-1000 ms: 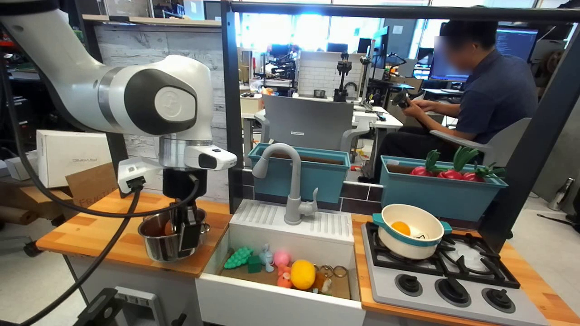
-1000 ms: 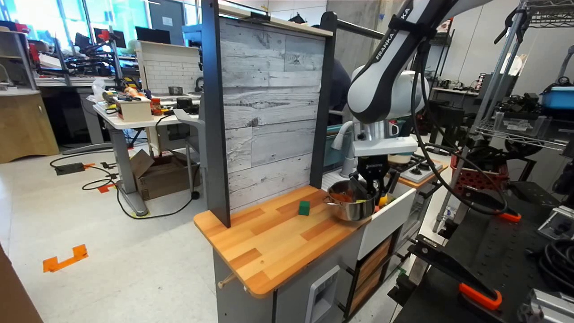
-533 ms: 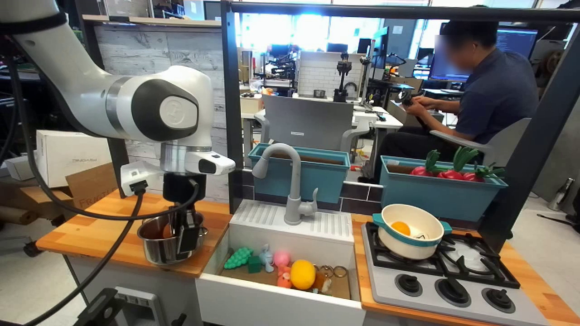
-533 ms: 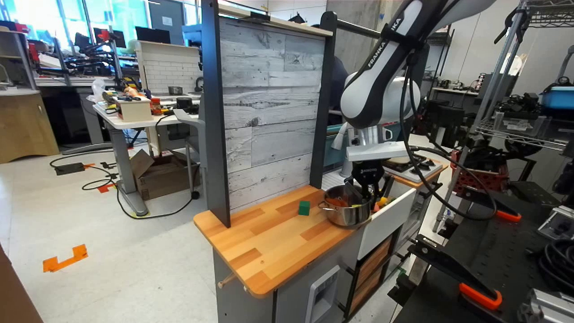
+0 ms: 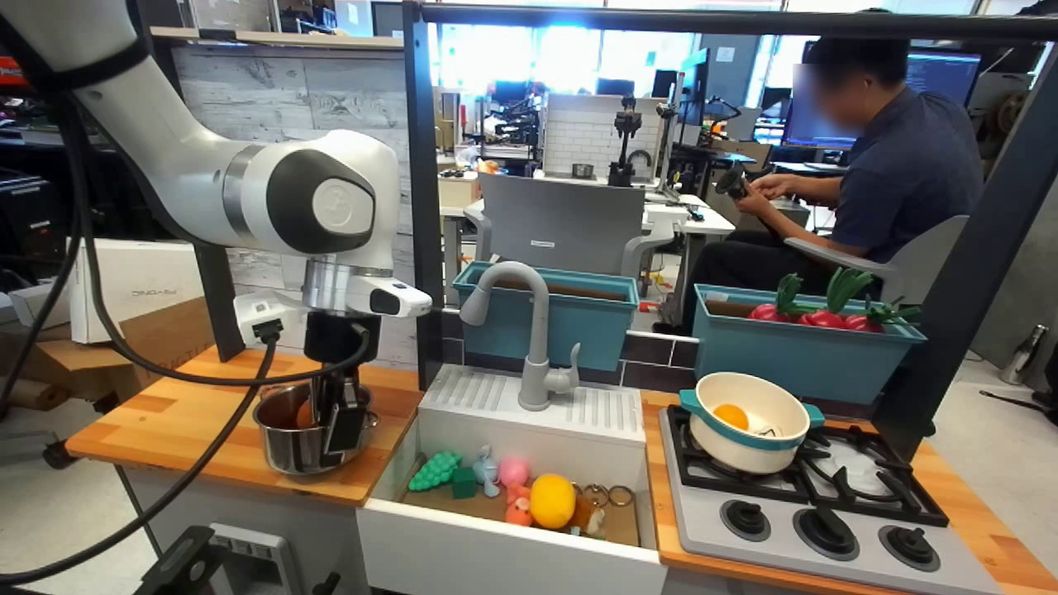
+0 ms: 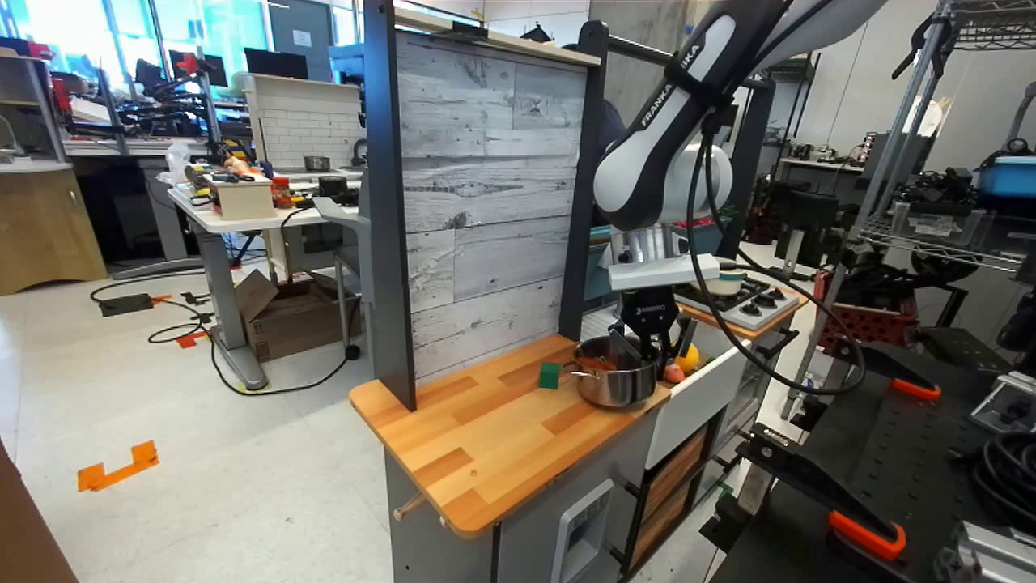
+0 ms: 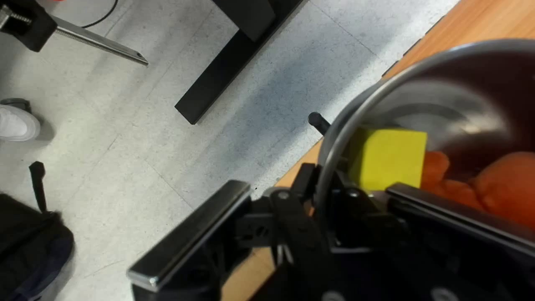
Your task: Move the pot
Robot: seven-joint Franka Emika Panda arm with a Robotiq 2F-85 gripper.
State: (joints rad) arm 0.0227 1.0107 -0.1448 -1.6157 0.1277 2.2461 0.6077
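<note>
the task asks only that the pot (image 6: 617,389) is moved; it does not name a place where it must finish. it is at the end of the wooden table (image 6: 486,453) which is beside the sink (image 5: 504,549), and it looks about upright. whether its bottom touches the table or is slightly raised, i cannot tell.

the hand (image 7: 322,186) is clamped on the wall of the pot: in the wrist view one finger is inside, one is outside, and the rim passes between them. so i judge that the gripping is done. what is left, in my opinion, is to let the pot go.

inside the pot lie a yellow block (image 7: 395,161) and an orange thing (image 7: 508,184), so this load would travel together with it. in an exterior view a green cube (image 6: 549,375) is on the table near the pot, and it could be pushed if the pot goes that way.
</note>
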